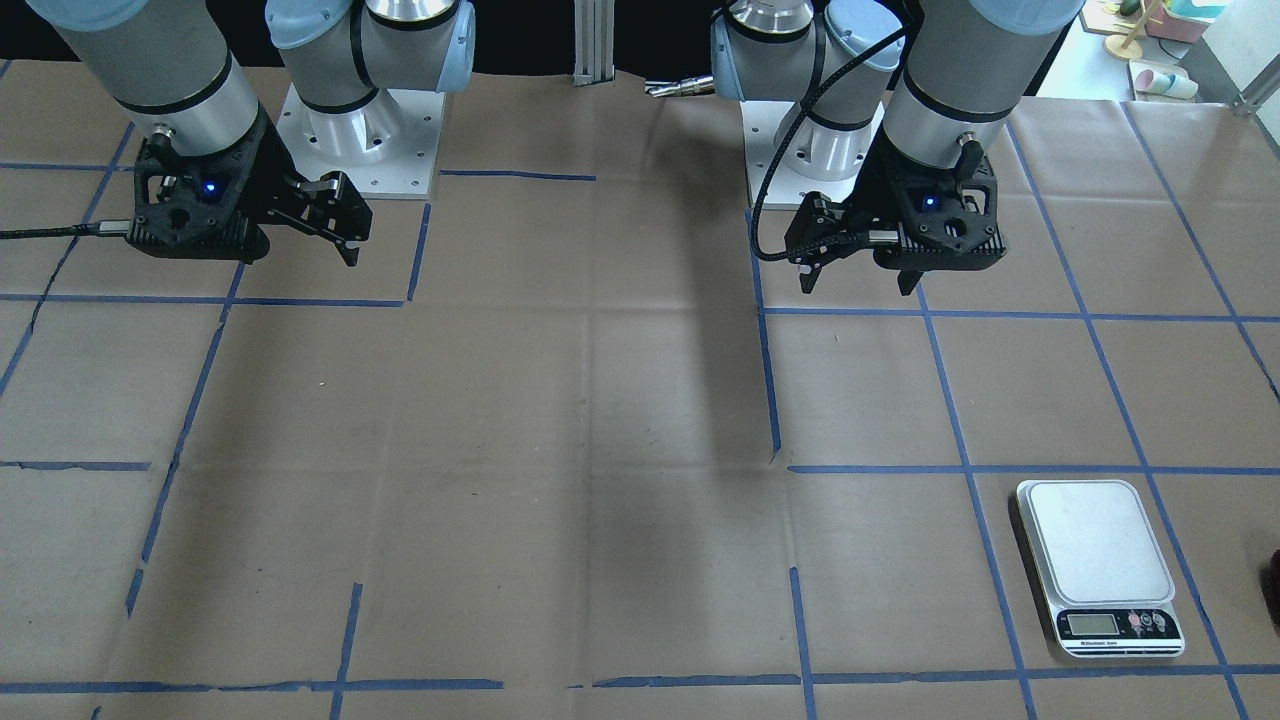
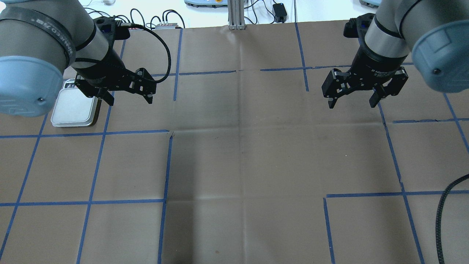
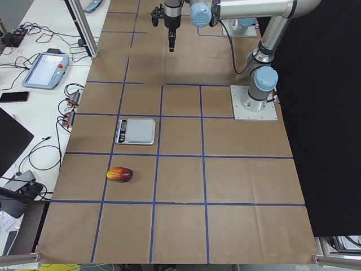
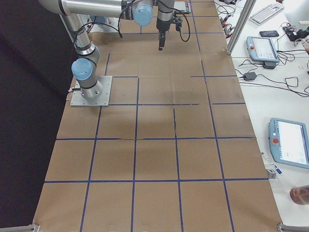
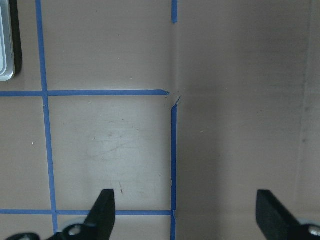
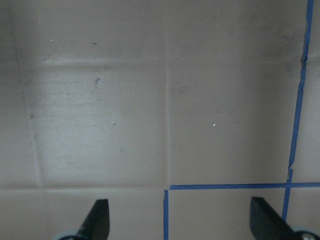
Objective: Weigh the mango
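Note:
The mango (image 3: pixel 119 175), dark red fading to yellow, lies on the brown paper in the exterior left view, one grid cell nearer that camera than the scale (image 3: pixel 135 130). The scale (image 1: pixel 1095 560) is silver with a small display; it also shows in the overhead view (image 2: pixel 75 110) and at the edge of the left wrist view (image 5: pixel 6 40). My left gripper (image 2: pixel 129 99) hangs open and empty above the table nearer the arm bases than the scale (image 5: pixel 187 215). My right gripper (image 2: pixel 351 104) is open and empty over bare paper (image 6: pixel 180 220). The mango is out of both wrist views.
The table is covered in brown paper with blue tape grid lines (image 2: pixel 166 165). Both arm bases (image 1: pixel 360 140) stand at the robot's side. Tablets and cables (image 3: pixel 48 62) lie on the side bench beyond the paper's edge.

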Action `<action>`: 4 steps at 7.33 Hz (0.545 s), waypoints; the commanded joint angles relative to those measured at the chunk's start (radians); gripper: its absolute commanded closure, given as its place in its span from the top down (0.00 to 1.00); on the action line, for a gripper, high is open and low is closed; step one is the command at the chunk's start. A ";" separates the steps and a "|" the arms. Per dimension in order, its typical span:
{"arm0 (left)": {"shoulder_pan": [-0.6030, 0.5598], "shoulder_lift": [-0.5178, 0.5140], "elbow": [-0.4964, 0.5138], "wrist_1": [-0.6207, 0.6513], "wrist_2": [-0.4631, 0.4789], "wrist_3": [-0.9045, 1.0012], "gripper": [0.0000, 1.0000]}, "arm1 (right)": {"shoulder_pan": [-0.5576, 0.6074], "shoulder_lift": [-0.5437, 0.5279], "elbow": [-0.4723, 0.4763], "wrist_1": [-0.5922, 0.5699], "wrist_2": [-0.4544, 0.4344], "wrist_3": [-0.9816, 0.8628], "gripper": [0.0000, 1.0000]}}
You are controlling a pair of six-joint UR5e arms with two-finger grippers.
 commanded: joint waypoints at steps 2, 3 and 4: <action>0.002 0.000 0.000 0.002 -0.003 0.000 1.00 | 0.000 0.000 0.000 0.000 0.000 0.000 1.00; 0.003 -0.002 0.000 0.002 -0.005 0.000 1.00 | 0.000 0.000 0.000 0.000 0.000 0.000 1.00; 0.005 -0.002 0.000 0.005 -0.005 0.000 1.00 | 0.000 0.000 0.000 0.000 0.000 0.000 1.00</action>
